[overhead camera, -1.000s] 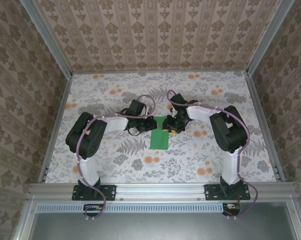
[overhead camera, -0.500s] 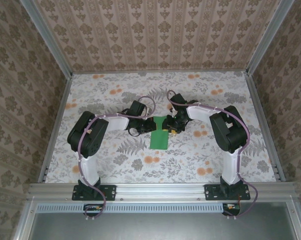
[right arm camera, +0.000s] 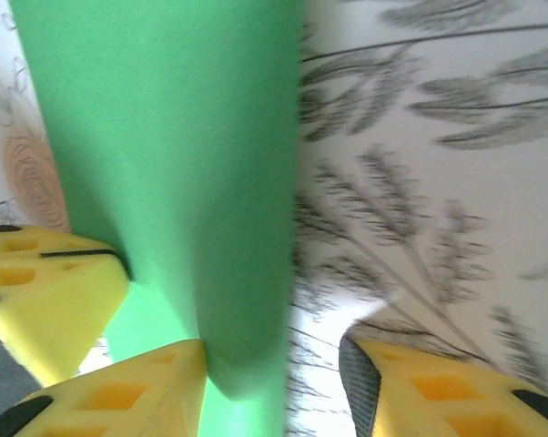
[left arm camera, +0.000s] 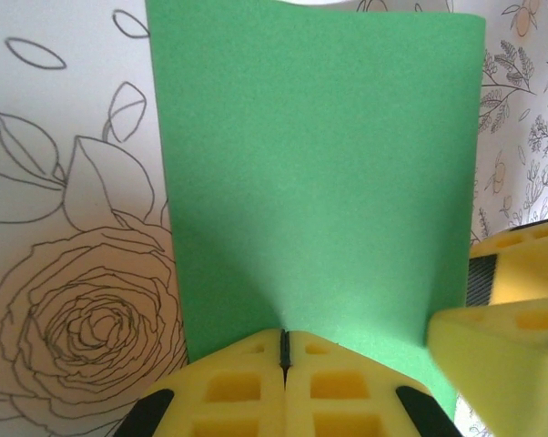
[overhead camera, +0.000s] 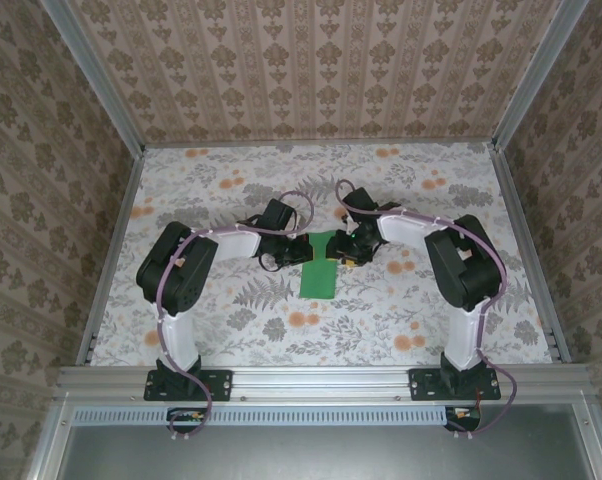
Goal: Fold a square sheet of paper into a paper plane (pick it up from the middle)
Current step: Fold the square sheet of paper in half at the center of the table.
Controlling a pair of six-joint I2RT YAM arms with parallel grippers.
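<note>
Ok so working from the near edge outward: two arms, two grippers, one square sheet of paper (overhead camera: 319, 278), and no finished plane anywhere.

The paper sits on the floral table cover (overhead camera: 231, 180) about midway between the arms. From above it reads as a narrow green strip rather than a square, so my guess is it's already doubled over once. Its long axis runs near-to-far, tilted a touch.

Both grippers meet over the far half of it. The left gripper (overhead camera: 303, 250) comes in from the left side. On its wrist cam (left arm camera: 284, 350) the yellow pads are pressed flat together with the green edge pinched in the seam, so it has hold of the sheet.

The right gripper (overhead camera: 339, 252) comes from the opposite side. On its own cam (right arm camera: 272, 350) the jaws are spread apart, not gripping, with the curled green edge rising just beside its left finger.

So the paper is right inside the right jaws' gap. Neither arm is really nearer; it's closing on that curl that matters next, I reckon.
</note>
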